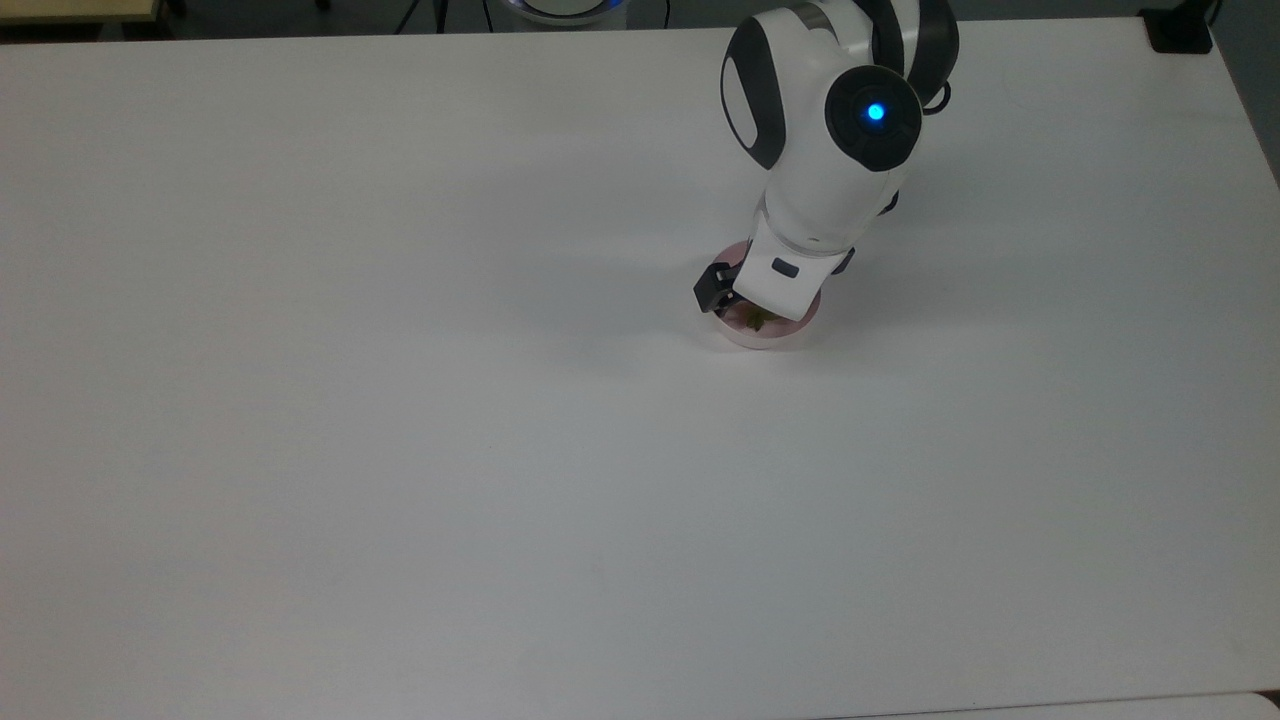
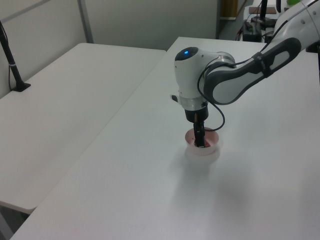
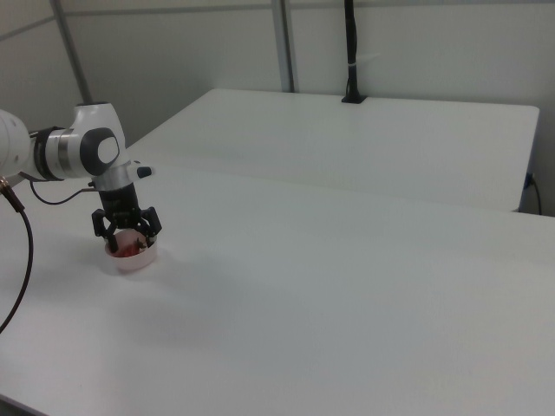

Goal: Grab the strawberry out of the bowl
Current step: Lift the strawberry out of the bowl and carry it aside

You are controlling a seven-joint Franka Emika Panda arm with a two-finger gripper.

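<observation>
One arm, and I have its gripper spread wide over the bowl, holding nothing, fingertips inside the rim in the right view. I judge this the reach-in step before the grasp. Strawberry sits inside the bowl, green cap up in the top view, red showing in the right view. Bowl has nothing else in it that I can make out. Next I need to drop lower, centre on the fruit, close gently, then lift straight up without tipping the light bowl.
</observation>
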